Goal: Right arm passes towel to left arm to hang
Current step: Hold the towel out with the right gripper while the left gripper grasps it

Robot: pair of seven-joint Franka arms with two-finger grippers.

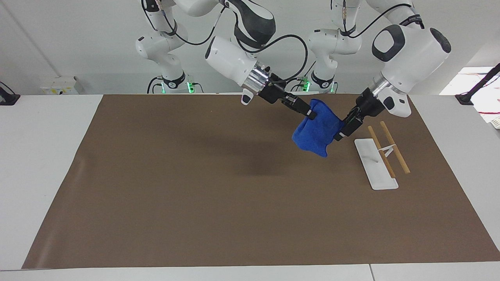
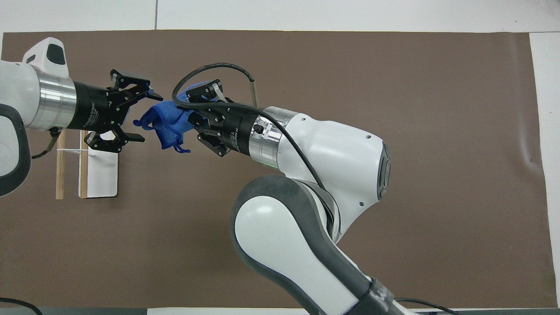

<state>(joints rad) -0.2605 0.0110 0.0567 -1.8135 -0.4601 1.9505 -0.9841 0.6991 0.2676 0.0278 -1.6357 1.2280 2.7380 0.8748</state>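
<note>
Hidden: white rack base (image 2: 103, 173), upper part under left gripper (image 2: 144, 116) | right gripper fingertips behind towel (image 2: 164, 120) | cut off: left arm (image 2: 17, 96), frame edge

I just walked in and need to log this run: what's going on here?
The right gripper is shut on a blue towel, holding it in the air over the brown mat. The left gripper is at the towel's free edge with its fingers open on either side, not yet gripping. The white rack with two wooden rods is bare, so the handover is just starting.
</note>
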